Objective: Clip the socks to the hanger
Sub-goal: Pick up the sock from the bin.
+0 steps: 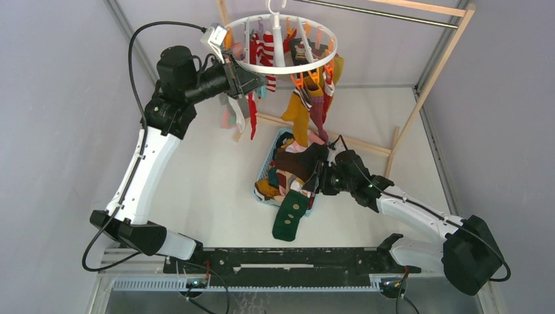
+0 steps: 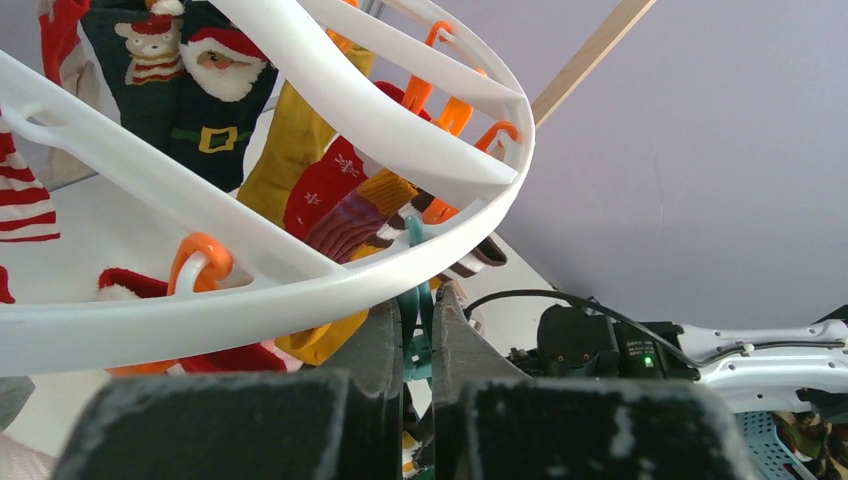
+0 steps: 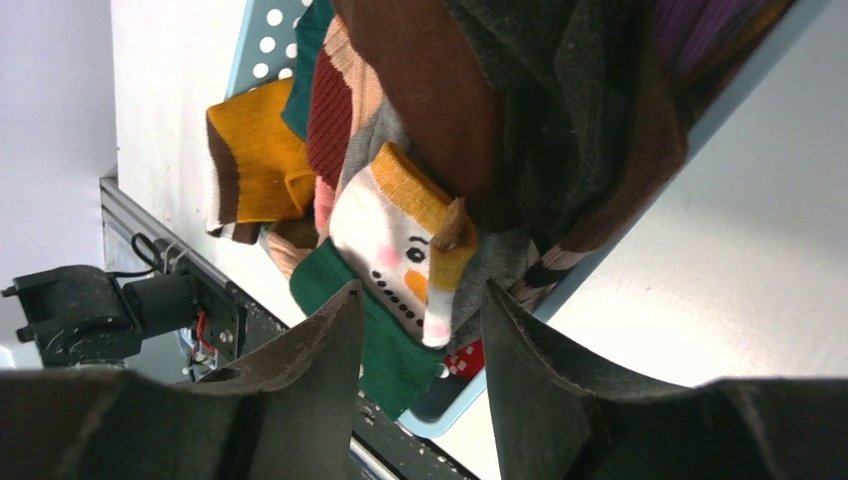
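The white ring hanger hangs at the top centre with several socks clipped on it: red-and-white striped, mustard and others. My left gripper is raised to the ring's near-left rim. In the left wrist view it is shut on a teal clip just under the ring. A Santa sock hangs behind the ring. My right gripper is open and empty, low over the sock pile. The right wrist view has a snowman sock just beyond the fingertips.
The light-blue basket of loose socks sits mid-table. A green sock hangs over its near edge. A wooden frame with a metal rod stands behind and to the right. Grey walls close in on both sides.
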You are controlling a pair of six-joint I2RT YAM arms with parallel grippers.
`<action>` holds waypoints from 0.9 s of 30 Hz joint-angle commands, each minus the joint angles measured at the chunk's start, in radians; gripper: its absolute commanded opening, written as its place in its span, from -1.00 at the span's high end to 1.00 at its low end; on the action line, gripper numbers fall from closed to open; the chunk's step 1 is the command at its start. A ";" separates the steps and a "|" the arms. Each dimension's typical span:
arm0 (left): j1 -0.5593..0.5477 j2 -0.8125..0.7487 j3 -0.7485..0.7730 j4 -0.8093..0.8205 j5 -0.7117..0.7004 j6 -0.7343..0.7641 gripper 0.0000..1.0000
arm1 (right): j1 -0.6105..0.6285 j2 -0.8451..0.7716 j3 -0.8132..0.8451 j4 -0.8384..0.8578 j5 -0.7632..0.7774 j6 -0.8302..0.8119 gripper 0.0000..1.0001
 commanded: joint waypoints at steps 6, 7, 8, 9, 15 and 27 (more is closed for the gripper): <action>0.010 -0.032 -0.005 0.006 0.018 0.001 1.00 | 0.024 0.038 0.001 0.033 0.109 -0.010 0.05; 0.011 -0.031 -0.005 0.006 0.018 -0.001 1.00 | 0.025 0.040 -0.004 0.052 0.100 -0.007 0.10; 0.011 -0.032 -0.006 0.007 0.018 -0.002 1.00 | 0.025 0.041 -0.012 0.087 0.088 -0.002 0.16; 0.012 -0.032 -0.007 0.008 0.018 -0.002 1.00 | 0.024 0.041 -0.021 0.118 0.073 0.005 0.24; 0.011 -0.032 -0.005 0.007 0.020 -0.005 1.00 | 0.005 0.003 -0.066 0.306 -0.036 0.016 1.00; 0.027 -0.007 0.017 0.029 0.083 -0.078 1.00 | -0.043 -0.129 0.043 0.607 -0.372 -0.099 1.00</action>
